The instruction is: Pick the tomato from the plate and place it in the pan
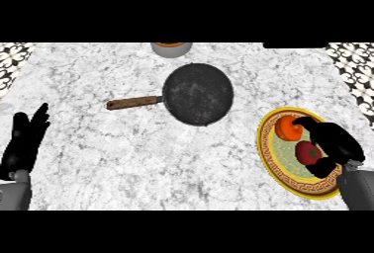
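Observation:
A red tomato point(306, 152) lies on a yellow-rimmed plate point(272, 165) at the counter's right. My right hand point(338, 142) hovers over the plate's right side. Its curved fingers reach past the tomato's far side and its thumb sits on the near side. A gap shows between the fingers and the tomato, so the hand is open. A black pan point(198, 94) with a brown handle point(133, 103) lies on the counter's far middle, well left of the plate. My left hand point(24, 141) rests open at the left edge, fingers up.
An orange piece of food point(285, 128) lies on the plate just beyond the tomato, under my right fingertips. A grey round vessel with an orange rim point(171, 48) stands at the counter's far edge behind the pan. White marble counter point(146, 158) spreads between pan and plate.

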`<state>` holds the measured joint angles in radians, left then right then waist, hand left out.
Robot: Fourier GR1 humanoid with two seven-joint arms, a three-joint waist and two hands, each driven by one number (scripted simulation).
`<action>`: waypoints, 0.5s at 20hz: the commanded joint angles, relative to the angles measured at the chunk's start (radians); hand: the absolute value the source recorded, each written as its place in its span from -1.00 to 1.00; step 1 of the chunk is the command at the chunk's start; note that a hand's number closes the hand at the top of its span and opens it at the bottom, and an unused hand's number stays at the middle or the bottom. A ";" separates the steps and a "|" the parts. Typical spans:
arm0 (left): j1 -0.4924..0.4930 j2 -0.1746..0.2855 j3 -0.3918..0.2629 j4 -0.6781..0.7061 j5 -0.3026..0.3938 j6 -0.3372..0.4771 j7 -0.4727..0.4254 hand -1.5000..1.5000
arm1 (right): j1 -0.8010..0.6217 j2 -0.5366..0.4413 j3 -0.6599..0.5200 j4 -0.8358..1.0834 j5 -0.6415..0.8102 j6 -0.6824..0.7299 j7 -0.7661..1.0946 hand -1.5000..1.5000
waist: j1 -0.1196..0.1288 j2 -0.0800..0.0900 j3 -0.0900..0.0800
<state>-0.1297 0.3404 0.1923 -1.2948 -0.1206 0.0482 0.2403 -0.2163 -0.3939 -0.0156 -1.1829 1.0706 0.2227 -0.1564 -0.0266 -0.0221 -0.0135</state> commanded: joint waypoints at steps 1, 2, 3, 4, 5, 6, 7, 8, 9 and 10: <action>0.039 0.010 0.027 0.005 0.003 0.015 0.002 0.00 | 0.124 0.140 -0.106 0.019 -0.008 -0.044 0.313 1.00 | -0.074 -0.009 0.006; 0.028 0.011 0.032 0.007 0.004 0.020 0.010 0.00 | 0.138 0.162 -0.137 0.019 -0.016 -0.055 0.372 1.00 | -0.104 -0.010 0.004; 0.039 0.018 0.038 0.004 0.005 0.020 0.007 0.00 | 0.161 0.210 -0.143 -0.002 -0.008 -0.092 0.431 1.00 | -0.096 -0.013 0.005; 0.054 0.016 0.042 0.009 0.003 0.026 0.005 0.00 | 0.178 0.243 -0.154 -0.028 0.002 -0.118 0.494 1.00 | -0.095 -0.014 0.003; 0.056 0.011 0.040 0.011 0.011 0.015 0.004 0.00 | 0.188 0.289 -0.145 -0.064 0.019 -0.153 0.548 1.00 | -0.091 -0.015 0.002; 0.057 0.024 0.040 0.002 0.006 0.010 0.001 0.00 | 0.189 0.329 -0.142 -0.106 0.036 -0.184 0.608 1.00 | -0.080 -0.017 0.002; 0.046 0.019 0.039 -0.005 0.004 0.022 0.004 0.00 | 0.201 0.362 -0.122 -0.164 0.070 -0.245 0.637 1.00 | -0.085 -0.021 0.003; 0.060 0.013 0.034 0.001 -0.002 0.023 0.002 0.00 | 0.182 0.372 -0.096 -0.226 0.118 -0.286 0.671 1.00 | -0.074 -0.023 0.000; 0.065 0.015 0.031 -0.001 0.006 0.007 -0.001 0.00 | 0.160 0.381 -0.083 -0.291 0.156 -0.309 0.717 1.00 | -0.064 -0.025 -0.001; 0.053 0.018 0.028 0.001 0.005 0.003 0.004 0.00 | 0.140 0.388 -0.050 -0.330 0.196 -0.351 0.756 1.00 | -0.056 -0.021 0.000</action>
<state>-0.0801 0.3551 0.2236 -1.2930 -0.1168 0.0603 0.2429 -0.0649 -0.0918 -0.1156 -1.3791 1.1675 -0.0108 0.4362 -0.0967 -0.0452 -0.0195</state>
